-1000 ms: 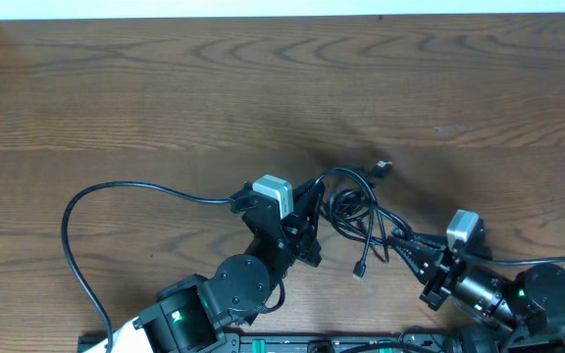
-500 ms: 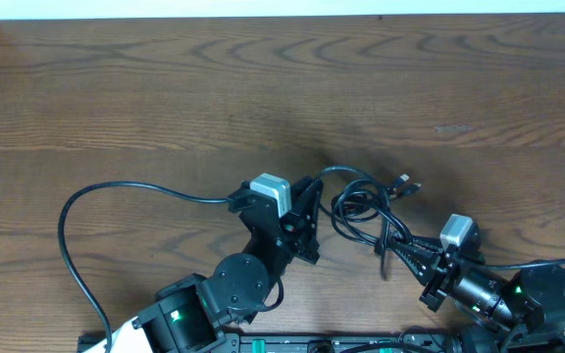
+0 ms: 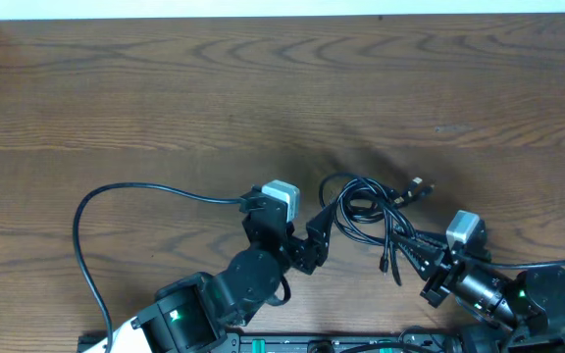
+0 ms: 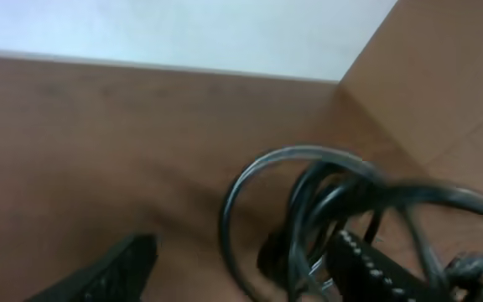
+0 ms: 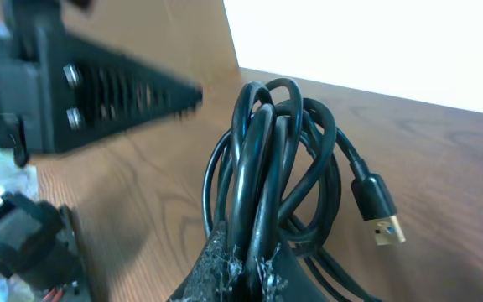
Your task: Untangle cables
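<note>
The cables (image 3: 361,204) are a bundle of thin black loops held above the wooden table near its front edge. One gold-tipped plug (image 3: 418,185) sticks out to the right and another end (image 3: 386,266) trails toward me. My right gripper (image 3: 412,249) is shut on several strands at the bundle's lower right. In the right wrist view the cables (image 5: 277,168) rise upright from my right gripper (image 5: 246,270), with the plug (image 5: 377,211) beside them. My left gripper (image 3: 310,233) stands open just left of the bundle. In its wrist view the cables (image 4: 325,201) loop between its spread fingers, close to the right one (image 4: 376,268).
A thicker black arm cable (image 3: 78,227) arcs over the table at the left. The left arm's finger (image 5: 107,84) crosses the upper left of the right wrist view. The table's back edge (image 3: 282,18) meets a white wall.
My left gripper has opened and let go of the cables, shifting slightly down. The bundle has stayed in my right gripper, and the plug has swung out to the right.
</note>
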`<state>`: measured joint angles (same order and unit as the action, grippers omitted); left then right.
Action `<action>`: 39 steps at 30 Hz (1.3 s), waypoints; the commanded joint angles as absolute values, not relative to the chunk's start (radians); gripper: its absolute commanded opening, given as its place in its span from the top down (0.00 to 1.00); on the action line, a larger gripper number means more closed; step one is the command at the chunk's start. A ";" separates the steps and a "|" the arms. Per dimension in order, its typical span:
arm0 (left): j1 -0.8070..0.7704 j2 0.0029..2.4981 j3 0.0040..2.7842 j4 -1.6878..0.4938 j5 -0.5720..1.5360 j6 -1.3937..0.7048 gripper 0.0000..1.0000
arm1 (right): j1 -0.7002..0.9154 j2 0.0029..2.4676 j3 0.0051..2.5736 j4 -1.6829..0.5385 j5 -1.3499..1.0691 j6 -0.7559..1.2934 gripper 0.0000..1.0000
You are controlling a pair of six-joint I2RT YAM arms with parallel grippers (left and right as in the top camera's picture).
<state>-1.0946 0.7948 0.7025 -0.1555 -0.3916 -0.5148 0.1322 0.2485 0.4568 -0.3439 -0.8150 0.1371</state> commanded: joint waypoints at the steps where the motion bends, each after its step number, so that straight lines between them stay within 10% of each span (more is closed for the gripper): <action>1: -1.092 0.790 0.725 -0.194 -0.376 -0.677 0.24 | 0.132 0.244 0.463 -0.310 -0.823 0.211 0.99; 23: -1.092 0.914 0.725 -0.095 -0.138 -0.956 0.09 | 0.132 0.244 0.463 -0.269 -0.867 0.239 0.99; 32: -1.092 0.920 0.725 -0.043 -0.130 -0.956 0.73 | 0.132 0.244 0.463 -0.279 -0.866 0.238 0.99; 39: -1.092 0.920 0.725 -0.042 -0.131 -0.955 0.92 | 0.132 0.244 0.463 -0.279 -0.868 0.238 0.99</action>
